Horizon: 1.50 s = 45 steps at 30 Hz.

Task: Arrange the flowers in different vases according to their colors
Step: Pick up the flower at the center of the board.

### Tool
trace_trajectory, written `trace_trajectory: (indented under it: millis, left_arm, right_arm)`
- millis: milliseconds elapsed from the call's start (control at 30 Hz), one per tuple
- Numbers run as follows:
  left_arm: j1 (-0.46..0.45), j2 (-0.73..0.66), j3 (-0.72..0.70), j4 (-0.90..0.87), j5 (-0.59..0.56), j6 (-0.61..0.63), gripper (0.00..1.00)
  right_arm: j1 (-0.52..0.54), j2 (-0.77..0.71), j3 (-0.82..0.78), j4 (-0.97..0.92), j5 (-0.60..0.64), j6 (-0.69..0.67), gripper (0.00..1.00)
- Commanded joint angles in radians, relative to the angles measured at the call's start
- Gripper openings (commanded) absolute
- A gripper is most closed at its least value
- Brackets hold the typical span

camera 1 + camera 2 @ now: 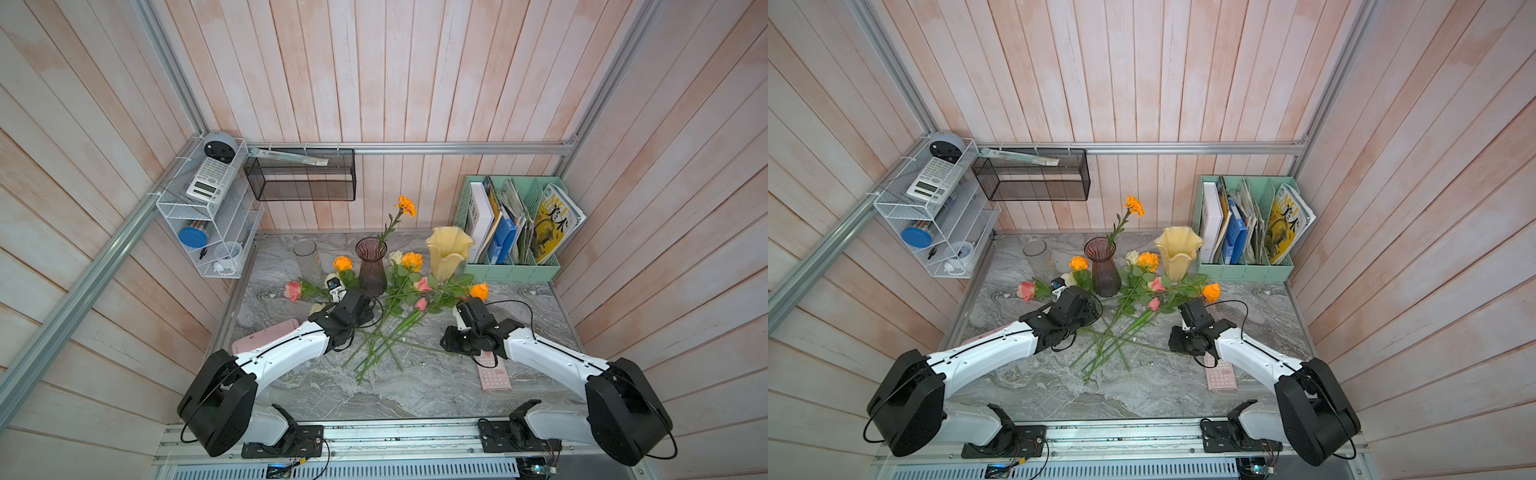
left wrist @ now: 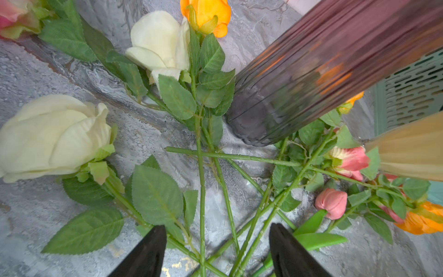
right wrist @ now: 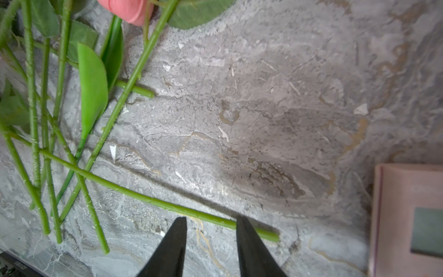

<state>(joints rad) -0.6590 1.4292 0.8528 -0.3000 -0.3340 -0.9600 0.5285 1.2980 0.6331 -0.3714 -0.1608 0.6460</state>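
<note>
Loose flowers (image 1: pixel 390 320) lie flat on the desk (image 1: pixel 415 395), stems fanned and crossing. Cut ends point toward the robot, heads toward the clear vase (image 1: pixel 307 257), purple vase (image 1: pixel 371 266) and yellow vase (image 1: pixel 446 253). 1 orange bloom (image 1: pixel 406 205) stands in the purple vase, leaning back and right. Over the crossed stems the left gripper (image 2: pixel 217 226) is spread wide, clasping nothing. And the right gripper (image 3: pixel 211 218) is parted too, 1 stem (image 3: pixel 143 197) lying crosswise under its tips. In both top views the wrists hide the fingers, and a cream head (image 1: pixel 316 308) peeks from behind the left arm (image 1: pixel 286 345).
</note>
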Motion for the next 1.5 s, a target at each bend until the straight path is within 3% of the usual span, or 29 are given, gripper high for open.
trace_trajectory:
  millis: [0, 300, 667, 900, 1033, 1467]
  left_arm:
    - [0.021, 0.051, 0.040, 0.031, 0.075, -0.032, 0.73]
    - [0.038, 0.179, 0.091, 0.053, 0.114, -0.017, 0.70]
    - [0.051, 0.252, 0.093, 0.076, 0.118, -0.009, 0.56]
    - [0.057, 0.274, 0.092, 0.098, 0.127, -0.001, 0.41]
    - [0.062, 0.275, 0.094, 0.093, 0.131, 0.006, 0.26]
    - [0.068, 0.265, 0.066, 0.104, 0.142, 0.015, 0.12]
  right_arm:
    - [-0.004, 0.014, -0.011, 0.012, -0.015, 0.000, 0.41]
    - [-0.003, 0.017, -0.024, 0.025, -0.013, 0.003, 0.41]
    - [-0.004, 0.017, -0.038, 0.034, -0.009, 0.003, 0.41]
    - [-0.004, 0.015, -0.040, 0.034, -0.003, 0.001, 0.41]
    - [-0.004, 0.015, -0.039, 0.033, -0.002, 0.000, 0.41]
    - [-0.004, 0.014, -0.036, 0.029, 0.000, -0.002, 0.41]
